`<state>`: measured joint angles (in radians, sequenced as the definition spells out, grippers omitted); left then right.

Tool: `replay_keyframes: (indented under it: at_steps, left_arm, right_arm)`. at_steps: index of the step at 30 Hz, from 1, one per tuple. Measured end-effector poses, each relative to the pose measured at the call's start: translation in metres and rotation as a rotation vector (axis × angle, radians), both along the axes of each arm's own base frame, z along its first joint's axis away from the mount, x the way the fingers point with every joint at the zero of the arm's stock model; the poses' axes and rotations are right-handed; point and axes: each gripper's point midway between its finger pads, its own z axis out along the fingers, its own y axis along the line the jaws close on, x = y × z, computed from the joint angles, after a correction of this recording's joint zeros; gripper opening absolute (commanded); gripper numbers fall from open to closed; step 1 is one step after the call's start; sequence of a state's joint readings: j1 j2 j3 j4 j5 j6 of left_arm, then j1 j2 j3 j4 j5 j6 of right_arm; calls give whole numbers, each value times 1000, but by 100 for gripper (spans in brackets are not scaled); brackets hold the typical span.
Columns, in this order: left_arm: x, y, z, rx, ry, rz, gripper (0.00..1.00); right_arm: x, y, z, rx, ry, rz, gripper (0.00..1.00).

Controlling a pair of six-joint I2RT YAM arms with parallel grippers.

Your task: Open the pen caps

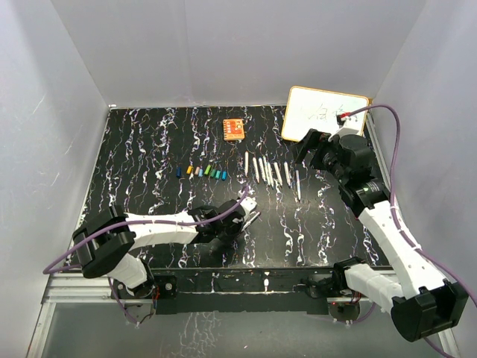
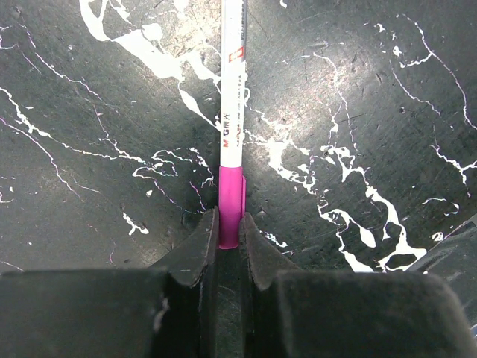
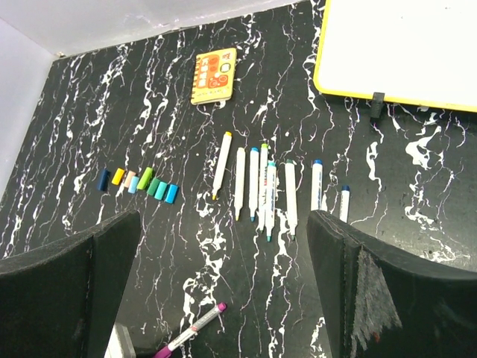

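My left gripper (image 2: 231, 233) is shut on the magenta cap (image 2: 232, 200) of a white pen (image 2: 233, 89) that lies on the black marbled table, its barrel pointing away from the jaws. The cap sits on the barrel. From above, this gripper (image 1: 244, 216) is at front centre. The right wrist view shows the same pen (image 3: 195, 327) low in the picture. Several loose pen caps (image 1: 201, 171) (image 3: 141, 183) lie in a row mid-table, and several uncapped pens (image 1: 268, 170) (image 3: 268, 186) lie in a row to their right. My right gripper (image 1: 313, 149) (image 3: 223, 224) hovers open over the pens, holding nothing.
An orange spiral notebook (image 1: 234, 128) (image 3: 214, 74) lies behind the caps. A white whiteboard (image 1: 324, 113) (image 3: 402, 48) with a yellow rim rests at the back right. Grey walls close in the table on three sides.
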<state>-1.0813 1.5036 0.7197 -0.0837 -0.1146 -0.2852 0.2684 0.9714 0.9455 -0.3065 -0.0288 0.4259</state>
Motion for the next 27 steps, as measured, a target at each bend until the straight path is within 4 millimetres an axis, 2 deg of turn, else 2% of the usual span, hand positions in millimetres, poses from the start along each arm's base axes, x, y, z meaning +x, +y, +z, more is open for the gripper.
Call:
replay_keyframes:
  at_steps: [6,9,17,21,27]
  left_arm:
    - [3,4,2,3,-2,25,0]
    - [11,10,10,-4,-21,73,0]
    - [54,22,64,-201,-128,278,0]
    - [69,16,81,-291,-162,335,0]
    - [83,0,86,-380,-163,372,0]
  right_arm:
    - [7,4,-13,-5,32,12,93]
    - [10,7,-22,-7,55,23,92]
    - [15,20,-46,7,110,79,92]
    - [15,34,-66,46,157,137,89]
    - [14,59,-91,133,221,245,87]
